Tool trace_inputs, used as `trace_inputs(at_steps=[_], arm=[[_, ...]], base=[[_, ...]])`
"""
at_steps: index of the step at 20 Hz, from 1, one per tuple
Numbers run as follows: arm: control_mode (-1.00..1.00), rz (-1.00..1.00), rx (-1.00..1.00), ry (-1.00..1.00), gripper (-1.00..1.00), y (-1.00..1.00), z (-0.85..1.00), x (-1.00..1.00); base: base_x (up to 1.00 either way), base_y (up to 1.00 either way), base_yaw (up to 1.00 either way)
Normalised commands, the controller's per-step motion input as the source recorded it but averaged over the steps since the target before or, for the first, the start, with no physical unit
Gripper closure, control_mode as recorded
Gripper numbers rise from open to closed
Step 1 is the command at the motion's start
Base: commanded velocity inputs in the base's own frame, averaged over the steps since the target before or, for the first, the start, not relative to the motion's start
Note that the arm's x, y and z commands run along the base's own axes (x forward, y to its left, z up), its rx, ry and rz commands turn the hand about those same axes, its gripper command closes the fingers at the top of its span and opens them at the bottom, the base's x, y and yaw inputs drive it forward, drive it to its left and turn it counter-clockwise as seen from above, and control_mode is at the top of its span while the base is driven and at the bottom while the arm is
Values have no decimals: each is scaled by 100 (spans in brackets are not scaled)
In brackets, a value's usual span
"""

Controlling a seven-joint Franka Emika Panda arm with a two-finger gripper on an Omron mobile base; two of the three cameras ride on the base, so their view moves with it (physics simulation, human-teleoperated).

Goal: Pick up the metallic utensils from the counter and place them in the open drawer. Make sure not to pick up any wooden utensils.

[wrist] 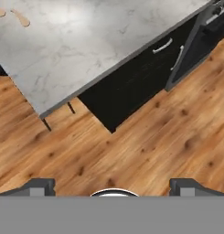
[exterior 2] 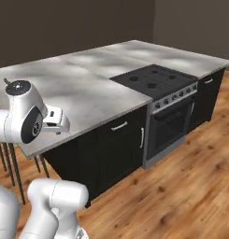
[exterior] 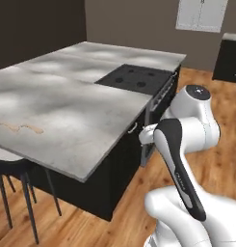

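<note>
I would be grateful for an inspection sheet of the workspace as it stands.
Surface: counter, grey-white marbled, cooktop set in.
Job's things: nothing seen.
Clutter: two wooden utensils near the counter's edge, to be left alone.
Gripper: gripper open, empty, looking down at the floor beside the counter's corner.
Cables: nothing seen.
Surroundings: oven under the cooktop, black cabinets, stool at the counter's end.

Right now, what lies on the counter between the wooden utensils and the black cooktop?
In the left base view, only bare marbled counter separates the wooden utensils from the cooktop.
</note>
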Motion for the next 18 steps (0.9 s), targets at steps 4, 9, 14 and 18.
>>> trace_inputs(at_steps=[4,9,14,18], arm=[[100,0,0,0,-100,0,0,0],[100,0,0,0,-100,0,0,0],[100,0,0,0,-100,0,0,0],[100,0,0,0,-100,0,0,0]], base=[[-3,100,-60],[-7,100,-58],[-41,100,-47],[-97,100,-14]])
